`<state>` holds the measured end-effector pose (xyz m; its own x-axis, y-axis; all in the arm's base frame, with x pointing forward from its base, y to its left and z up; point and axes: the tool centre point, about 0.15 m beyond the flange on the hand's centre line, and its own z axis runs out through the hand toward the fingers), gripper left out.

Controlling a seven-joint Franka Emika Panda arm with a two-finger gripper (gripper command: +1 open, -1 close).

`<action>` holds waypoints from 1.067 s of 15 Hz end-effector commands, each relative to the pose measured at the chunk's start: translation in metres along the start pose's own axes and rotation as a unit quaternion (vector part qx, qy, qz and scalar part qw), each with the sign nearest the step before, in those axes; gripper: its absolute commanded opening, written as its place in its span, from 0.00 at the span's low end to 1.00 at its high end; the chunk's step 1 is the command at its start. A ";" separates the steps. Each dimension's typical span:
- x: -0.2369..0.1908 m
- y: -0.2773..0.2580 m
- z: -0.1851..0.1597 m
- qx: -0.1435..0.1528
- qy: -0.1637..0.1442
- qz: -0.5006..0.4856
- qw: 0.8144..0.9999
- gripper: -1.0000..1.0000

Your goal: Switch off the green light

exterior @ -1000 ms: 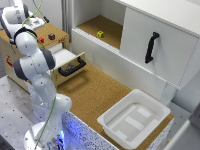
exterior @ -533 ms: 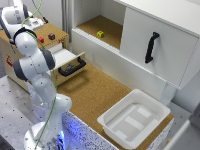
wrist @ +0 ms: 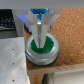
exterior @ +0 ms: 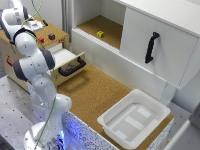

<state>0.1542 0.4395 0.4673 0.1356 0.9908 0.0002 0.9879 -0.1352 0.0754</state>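
In the wrist view the green light is a round green cap in a grey ring, set on the wooden box top directly below my gripper. The fingers are shut together with nothing between them, and their tips rest on or just above the cap; I cannot tell if they touch. In the exterior view the arm reaches over the wooden box at the exterior view's left, and the hand covers the green light there. A red button and a dark button sit beside it on the same top.
An open drawer with a black handle sticks out of the box below the buttons. A white cabinet with a black door handle holds a small yellow-green cube on its shelf. A white tray lies on the cork surface.
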 end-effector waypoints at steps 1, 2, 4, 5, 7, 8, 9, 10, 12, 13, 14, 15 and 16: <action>0.016 0.009 0.023 0.010 0.005 -0.009 1.000 0.00; 0.019 0.009 0.028 0.013 0.000 -0.013 1.000 0.00; 0.019 0.005 0.044 0.024 -0.016 -0.017 0.999 0.00; 0.017 0.003 0.047 0.028 -0.019 -0.017 0.999 0.00; 0.009 -0.002 0.033 0.019 -0.012 -0.012 1.000 0.00; 0.005 -0.005 0.013 0.000 -0.010 -0.009 1.000 0.00; 0.001 -0.009 -0.011 -0.027 -0.007 -0.010 1.000 0.00; -0.003 -0.012 -0.034 -0.049 0.002 -0.009 0.999 0.00; -0.008 -0.011 -0.053 -0.069 0.006 0.002 0.998 1.00; -0.010 -0.010 -0.056 -0.073 0.004 0.008 0.997 1.00; -0.012 -0.009 -0.056 -0.073 0.002 0.012 0.997 1.00; -0.015 -0.009 -0.054 -0.072 0.000 0.016 0.997 1.00; -0.016 -0.009 -0.052 -0.069 0.000 0.017 0.997 1.00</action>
